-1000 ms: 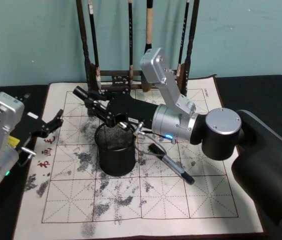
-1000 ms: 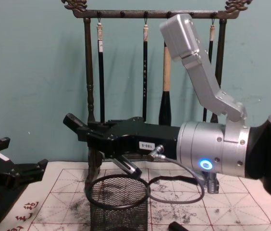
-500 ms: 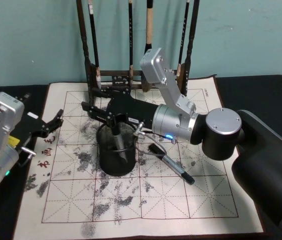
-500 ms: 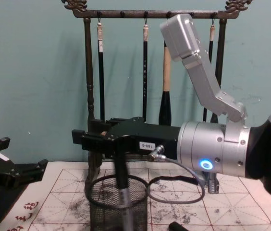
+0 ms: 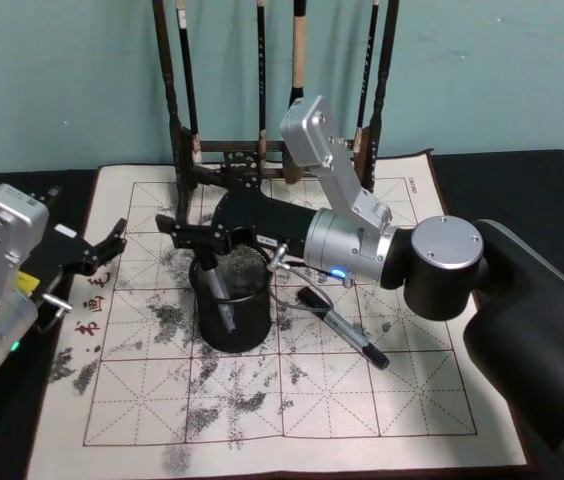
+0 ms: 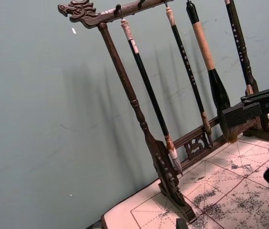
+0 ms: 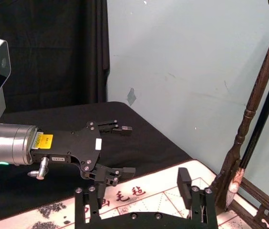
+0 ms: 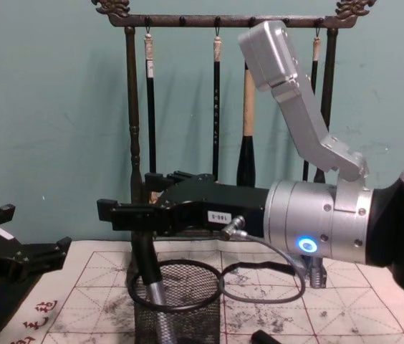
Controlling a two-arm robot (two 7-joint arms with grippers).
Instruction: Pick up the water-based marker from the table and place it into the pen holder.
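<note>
A: Marker, where?
B: Marker (image 8: 145,261) stands inside the holder (image 5: 232,330), tilted; its black upper end sticks out above the rim on the holder's left side; the grey lower part shows through the mesh.

A: Right gripper?
B: Right gripper (image 5: 182,197) hangs just above the holder, its arm reaching in level from the holder's right; fingers spread wide, nothing between them; the nearer finger sits just over the marker's top; contact or gap, cannot tell.

A: Left one?
B: Left gripper (image 7: 127,150) well to the holder's left, over the mat's edge; fingers parted, empty.

A: Surroundings?
B: Holder upright on the mat (image 5: 292,400), ink blotches all round its base; mat lies on the table (image 5: 522,180); a second marker (image 5: 347,330) lies flat on the mat just right of the holder, not touching it; rack (image 5: 232,155) with hanging brushes stands behind the holder.
</note>
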